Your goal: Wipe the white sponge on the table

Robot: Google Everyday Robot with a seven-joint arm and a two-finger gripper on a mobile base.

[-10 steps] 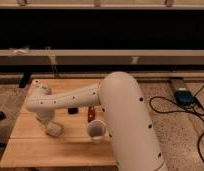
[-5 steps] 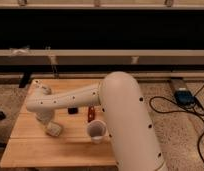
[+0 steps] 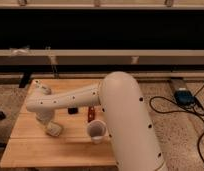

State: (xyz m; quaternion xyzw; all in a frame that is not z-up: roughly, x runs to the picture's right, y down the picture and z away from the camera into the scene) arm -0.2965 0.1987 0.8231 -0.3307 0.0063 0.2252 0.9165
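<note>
Arm: white and thick, reaching from the lower right across the bench to the left, then bending down at its far end.
Claw: low over the left part of the bench, under the bend of the arm, right at the sponge.
Claw state: cannot tell whether it is spread or pinching; the wrist hides it.
Sponge: small off-white block on the bench's left half, touching the lower end of the claw, well left of the cup.
Bench: light-brown planks, seen from above.
Cup: white with a round rim, upright, near the middle of the bench and just beside the arm's thick part.
Red thing: narrow, standing just behind the cup.
Dark thing: small, left of the red thing, under the arm.
White thing: small, near the bench's far left corner.
Floor: speckled grey.
Cables: black loops on the floor to the right.
Blue box: on the floor beside the cables.
</note>
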